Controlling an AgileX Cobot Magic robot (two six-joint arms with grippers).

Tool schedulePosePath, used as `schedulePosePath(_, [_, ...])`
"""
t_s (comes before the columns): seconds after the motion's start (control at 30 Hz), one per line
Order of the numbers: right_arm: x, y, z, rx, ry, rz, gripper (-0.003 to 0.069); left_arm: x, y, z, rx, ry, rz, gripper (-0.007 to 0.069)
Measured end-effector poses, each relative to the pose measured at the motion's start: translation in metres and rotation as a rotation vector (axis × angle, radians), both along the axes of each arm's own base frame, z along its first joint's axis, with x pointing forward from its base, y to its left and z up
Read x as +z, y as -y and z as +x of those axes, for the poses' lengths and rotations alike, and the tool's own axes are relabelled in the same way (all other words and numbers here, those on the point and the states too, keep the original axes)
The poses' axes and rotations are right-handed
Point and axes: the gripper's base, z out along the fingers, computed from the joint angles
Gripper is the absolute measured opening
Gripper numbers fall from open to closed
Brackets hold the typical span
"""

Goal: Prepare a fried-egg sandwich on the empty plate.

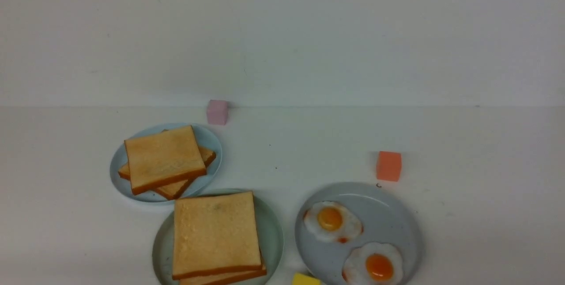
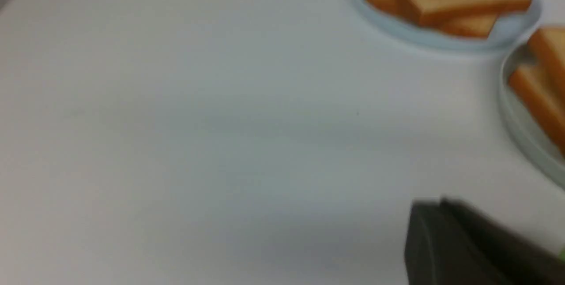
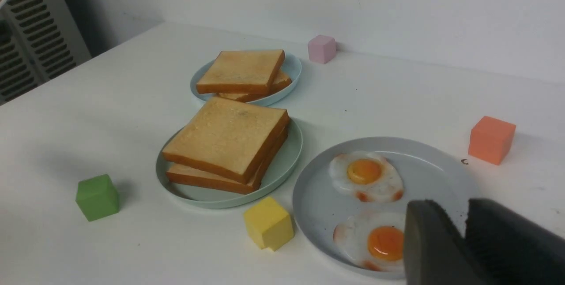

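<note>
The pale mint-green plate [image 1: 274, 232] [image 3: 282, 172] stands near the front edge with two toast slices stacked on it. The top slice [image 1: 215, 234] [image 3: 225, 137] covers the lower one [image 3: 198, 180], and no egg shows between them. Two fried eggs [image 1: 332, 221] [image 1: 374, 265] lie on the grey-blue plate [image 1: 390, 216] to the right. Neither gripper appears in the front view. My right gripper [image 3: 454, 208] hovers in front of the grey-blue plate, short of it, slightly open with nothing between its fingers. My left gripper [image 2: 439, 205] is blurred, shut and empty, above bare table to the left of the plates.
A light-blue plate [image 1: 207, 140] with two more toast slices [image 1: 162, 158] sits behind the mint-green plate. Small cubes stand around: pink [image 1: 217, 111] by the back wall, orange [image 1: 389, 166], yellow [image 1: 305, 279], and green [image 3: 97, 196].
</note>
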Motion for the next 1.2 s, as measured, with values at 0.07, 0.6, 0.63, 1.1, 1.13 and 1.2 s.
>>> schedulePosePath(0.07, [0.0000, 0.0000, 0.0000, 0.000, 0.000, 0.000, 0.0155, -0.0001, 0.0007, 0.0004, -0.013, 0.007, -0.001, 0.0029])
schedulePosePath(0.6, [0.0000, 0.0000, 0.0000, 0.000, 0.000, 0.000, 0.0176, 0.0001, 0.0049, 0.0007, -0.097, 0.012, 0.001, 0.0049])
schedulePosePath(0.63, [0.0000, 0.0000, 0.0000, 0.000, 0.000, 0.000, 0.0176, 0.0001, 0.0049, 0.0007, -0.097, 0.012, 0.001, 0.0050])
schedulePosePath(1.1, [0.0026, 0.0072, 0.0033, -0.064, 0.144, -0.115, 0.0197, 0.0002, 0.0049, 0.0007, -0.097, 0.013, 0.002, 0.0064])
schedulePosePath(1.13, [0.0016, 0.0081, 0.0041, -0.084, 0.144, -0.123, 0.0199, 0.0002, 0.0049, 0.0007, -0.097, 0.013, 0.002, 0.0065])
schedulePosePath(1.2, [-0.0023, 0.0098, 0.0061, -0.130, 0.128, -0.125, 0.0203, 0.0002, 0.0049, 0.0007, -0.097, 0.013, 0.002, 0.0068])
